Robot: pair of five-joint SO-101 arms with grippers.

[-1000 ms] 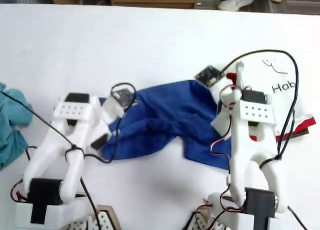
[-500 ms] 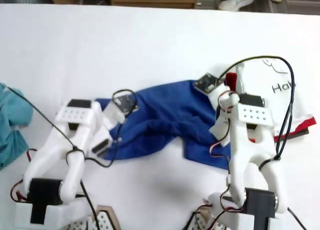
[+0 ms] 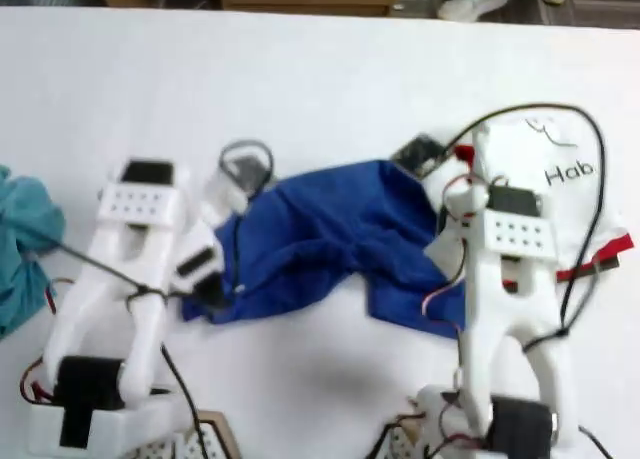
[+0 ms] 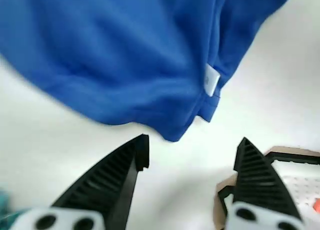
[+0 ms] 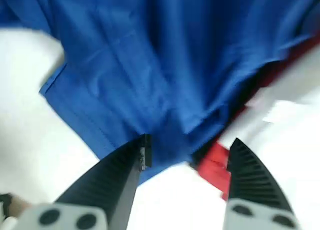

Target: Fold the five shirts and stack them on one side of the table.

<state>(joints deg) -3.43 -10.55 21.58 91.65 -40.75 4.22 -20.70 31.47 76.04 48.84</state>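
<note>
Lying crumpled in the middle of the table (image 3: 300,79), the blue shirt (image 3: 330,244) is stretching from one arm across to the other, closer to the near edge than the far edge. It is not folded.

Left gripper (image 4: 194,142): jaws are standing spread with nothing between them, hanging over bare table just beside a hemmed corner of the blue shirt. A small white label (image 4: 212,82) is showing on that corner.

Right gripper (image 5: 190,140): jaws are standing spread, hanging over the shirt's other edge where the blue cloth is overlapping a red fabric (image 5: 215,165). Cannot tell whether the tips are touching the cloth.

A teal shirt (image 3: 20,244) is sitting bunched at the left edge. A white shirt (image 3: 560,159) with red trim is lying toward the right edge, partly under the right arm.
</note>
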